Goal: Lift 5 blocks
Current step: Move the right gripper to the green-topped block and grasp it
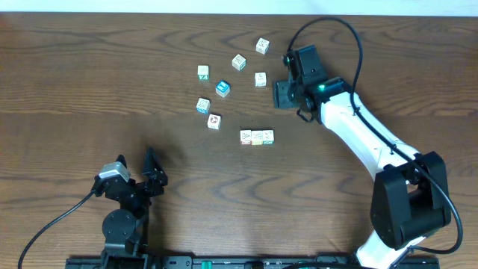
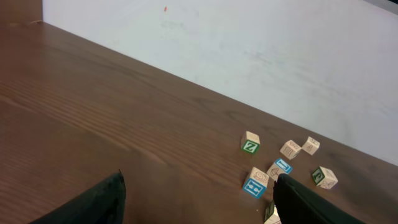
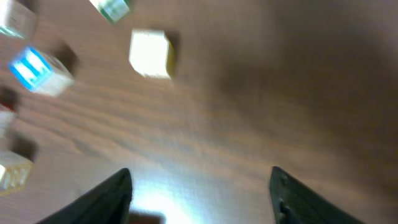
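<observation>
Left gripper [image 2: 199, 208] held raised at 7 o'clock, jaws spread wide, empty. Right arm [image 1: 358, 127] stretched from 5 o'clock out toward 1 o'clock, right gripper [image 3: 199, 199] pointed down, jaws apart, gripping nothing.

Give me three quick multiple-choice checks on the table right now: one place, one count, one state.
1. The right end effector is
A. beside the scattered blocks
B. parked at its base
C. above the left arm

2. Blocks touching in the row:
A. two
B. three
C. six

3. The right end effector is
A. shut on a block
B. shut on nothing
C. open, empty

Key:
1 A: the overhead view shows it right next to the scatter.
2 B: three sit side by side.
3 C: the right wrist view shows its fingers apart with only bare table between them.
</observation>
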